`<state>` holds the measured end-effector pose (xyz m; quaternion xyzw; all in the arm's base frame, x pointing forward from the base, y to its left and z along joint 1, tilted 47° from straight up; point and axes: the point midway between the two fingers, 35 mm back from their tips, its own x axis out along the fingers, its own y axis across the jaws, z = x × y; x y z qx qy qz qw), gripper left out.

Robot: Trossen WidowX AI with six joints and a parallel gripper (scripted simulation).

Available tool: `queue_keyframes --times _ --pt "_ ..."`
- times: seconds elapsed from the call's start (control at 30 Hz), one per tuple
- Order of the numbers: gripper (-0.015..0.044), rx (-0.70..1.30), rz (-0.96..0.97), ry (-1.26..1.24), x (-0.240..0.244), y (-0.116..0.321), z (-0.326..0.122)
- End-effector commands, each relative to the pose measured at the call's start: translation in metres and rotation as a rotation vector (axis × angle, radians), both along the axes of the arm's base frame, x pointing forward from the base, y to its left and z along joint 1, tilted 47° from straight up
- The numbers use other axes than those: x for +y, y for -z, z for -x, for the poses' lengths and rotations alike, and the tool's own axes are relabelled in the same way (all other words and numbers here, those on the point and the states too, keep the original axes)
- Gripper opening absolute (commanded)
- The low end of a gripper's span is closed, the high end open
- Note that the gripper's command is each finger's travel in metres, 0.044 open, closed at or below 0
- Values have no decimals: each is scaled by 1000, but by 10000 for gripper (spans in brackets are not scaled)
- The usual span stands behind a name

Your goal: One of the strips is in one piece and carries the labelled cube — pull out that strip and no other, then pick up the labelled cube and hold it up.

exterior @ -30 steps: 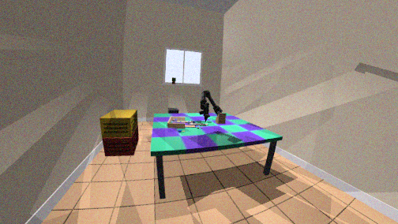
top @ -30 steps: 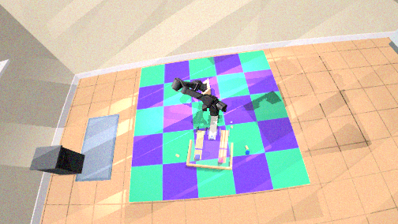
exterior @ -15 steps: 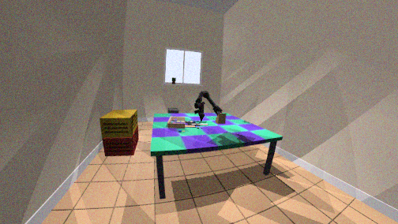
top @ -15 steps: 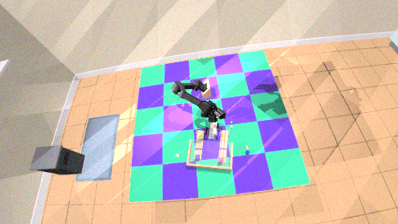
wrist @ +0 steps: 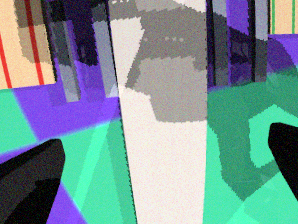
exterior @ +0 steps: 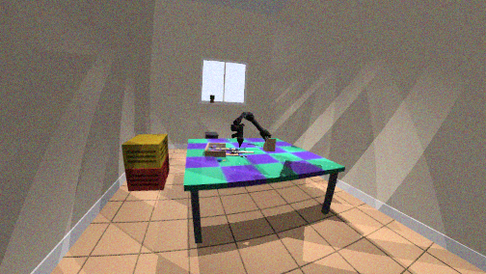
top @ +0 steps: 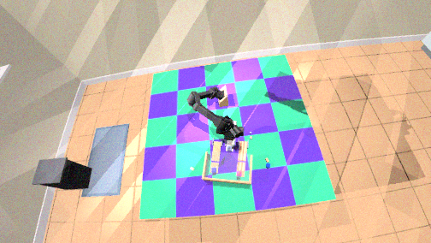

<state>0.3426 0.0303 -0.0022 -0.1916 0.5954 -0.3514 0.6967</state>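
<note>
We are holding the jaws spread wide above the counter (top: 160,205) (exterior: 265,179) (wrist: 95,185), with nothing pinched between them; in the wrist view the pale strip (top: 230,145) (wrist: 167,165) is running between the two fingertips, touching neither. The arm (top: 205,112) (exterior: 248,116) is reaching down to this strip's near end, outside the wooden frame (top: 227,181) (exterior: 215,154). We are probably getting ready to grip and pull, though nothing here is confirming that this strip is the whole one.

Two wooden strips are lying either side: the left one (top: 216,154) (wrist: 30,65) showing red lines, the right one (top: 242,154) (wrist: 283,17) green ones. A bluish block (top: 214,170) and a pink block (top: 240,173) are sitting near their far ends. The labelled cube must be on the strip that is in one piece, but we are finding no readable label, so we cannot tell which it is.

The main risk we are facing is choosing wrongly: a split strip would be coming away while its far part and any cube were staying behind. If we are closing off-centre, one finger could be shoving the strip sideways into its dark neighbours and jamming it. Gripping shallowly, we could be slipping off; pulling sharply, we could be tipping the cube.
</note>
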Motion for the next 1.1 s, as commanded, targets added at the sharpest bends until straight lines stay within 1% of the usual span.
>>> queue_keyframes --times 0.0,0.63,0.87,1.07 --pt "440 4 7 -4 -2 -4 -14" --pt "440 1 8 -4 -10 -24 -83" --pt "256 1 8 -4 -16 -18 -84" --pt "250 0 8 -4 -23 -11 -85"
